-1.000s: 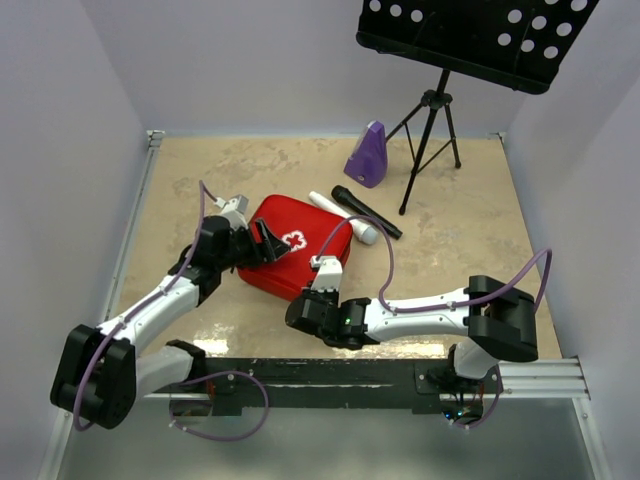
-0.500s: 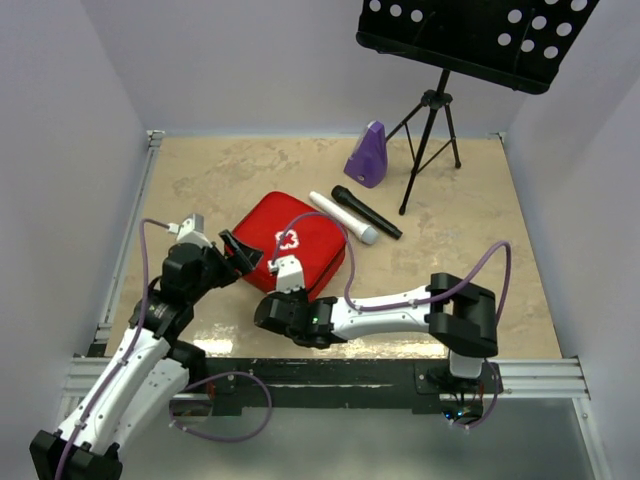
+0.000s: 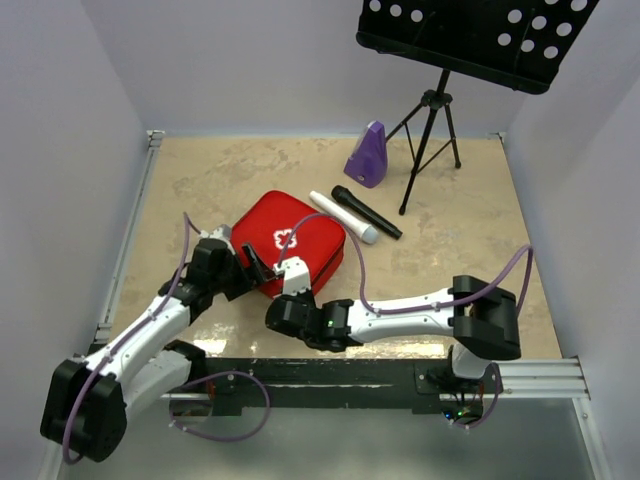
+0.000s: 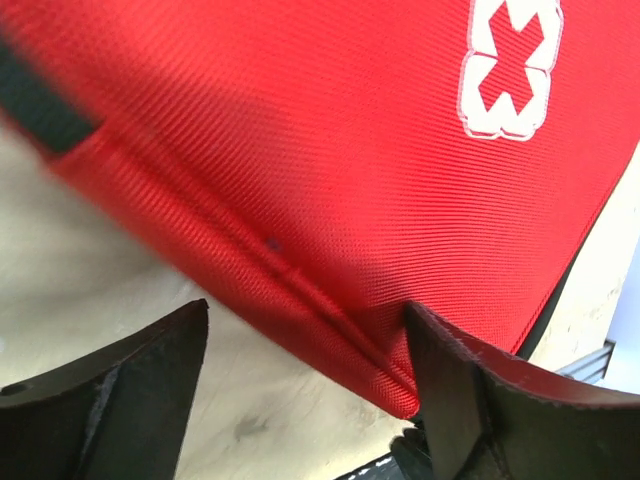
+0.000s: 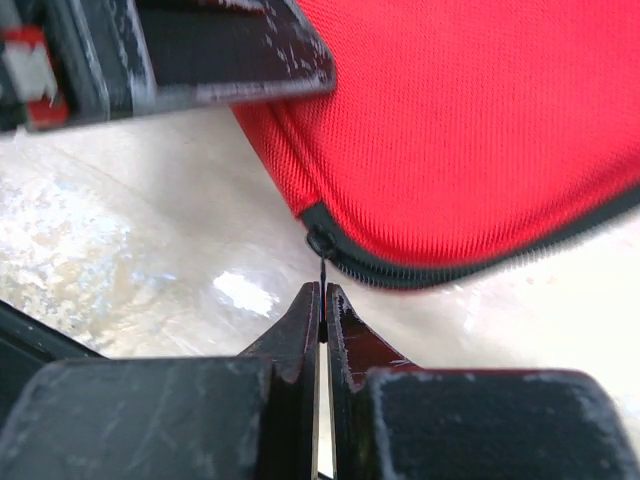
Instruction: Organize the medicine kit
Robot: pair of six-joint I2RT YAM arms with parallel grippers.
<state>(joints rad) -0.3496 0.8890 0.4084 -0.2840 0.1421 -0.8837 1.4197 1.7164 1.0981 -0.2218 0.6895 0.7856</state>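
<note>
Two arms meet at your medicine kit (image 3: 265, 225), which lies closed and flat, white cross up, near the middle of the bench (image 3: 200, 170). Your left jaws are spread wide at the kit's left edge, holding nothing. Your right jaws are clenched on the thin zipper pull (image 5: 321, 265) at the kit's near corner. A black microphone (image 3: 367, 212) lies just beyond.

Lab test cell — blank walls (image 3: 250, 60)
</note>
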